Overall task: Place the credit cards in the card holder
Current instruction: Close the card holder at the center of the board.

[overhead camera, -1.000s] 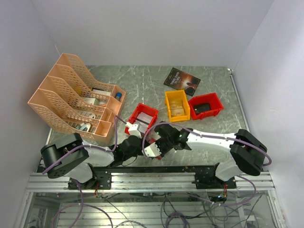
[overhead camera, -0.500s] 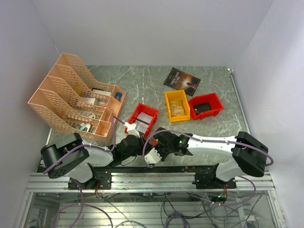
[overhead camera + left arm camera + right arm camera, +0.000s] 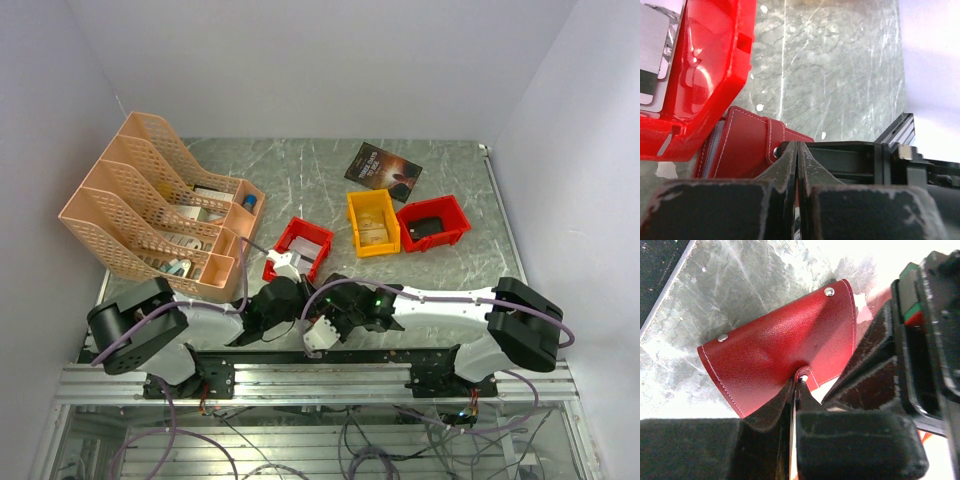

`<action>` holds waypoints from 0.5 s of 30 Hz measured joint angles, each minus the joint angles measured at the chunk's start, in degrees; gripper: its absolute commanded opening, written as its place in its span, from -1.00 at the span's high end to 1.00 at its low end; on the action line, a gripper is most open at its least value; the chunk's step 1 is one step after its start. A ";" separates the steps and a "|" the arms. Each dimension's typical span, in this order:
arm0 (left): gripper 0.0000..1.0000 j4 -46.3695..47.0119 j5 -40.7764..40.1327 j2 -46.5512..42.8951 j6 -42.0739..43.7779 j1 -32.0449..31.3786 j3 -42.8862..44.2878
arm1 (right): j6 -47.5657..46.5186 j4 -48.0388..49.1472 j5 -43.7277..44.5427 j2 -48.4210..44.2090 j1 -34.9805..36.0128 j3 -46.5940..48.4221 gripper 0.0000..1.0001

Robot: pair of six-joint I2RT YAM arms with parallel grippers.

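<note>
The dark-red card holder (image 3: 742, 145) lies at the table's near edge, beside the corner of a red bin (image 3: 715, 65). My left gripper (image 3: 797, 147) is shut on nothing just above its edge next to a snap stud. My right gripper (image 3: 797, 382) is shut on the holder's (image 3: 775, 347) snap tab from the opposite side. In the top view the two grippers, left (image 3: 290, 298) and right (image 3: 325, 315), meet and hide the holder. Pale credit cards (image 3: 652, 55) lie in that red bin (image 3: 300, 247). More cards (image 3: 373, 230) lie in the yellow bin (image 3: 372, 200).
A second red bin (image 3: 432, 222) with a dark item stands right of the yellow one. A dark booklet (image 3: 383, 166) lies at the back. A peach file rack (image 3: 150, 200) fills the left side. The metal rail (image 3: 320, 375) runs just below the grippers.
The left gripper has risen a little, the right one staying at the holder. The right wrist has turned a little.
</note>
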 measured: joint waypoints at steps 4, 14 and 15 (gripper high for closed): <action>0.86 0.39 0.28 3.08 -0.15 0.00 0.52 | 0.07 0.00 0.33 0.11 0.20 0.09 0.89; 0.81 -4.37 -1.49 -2.93 0.37 0.44 0.48 | 5.88 -2.71 -6.34 -0.24 -3.21 2.45 0.35; 0.80 -6.47 -2.23 -6.43 1.05 0.44 0.33 | 8.02 -5.20 -10.38 -1.42 -6.03 2.80 0.31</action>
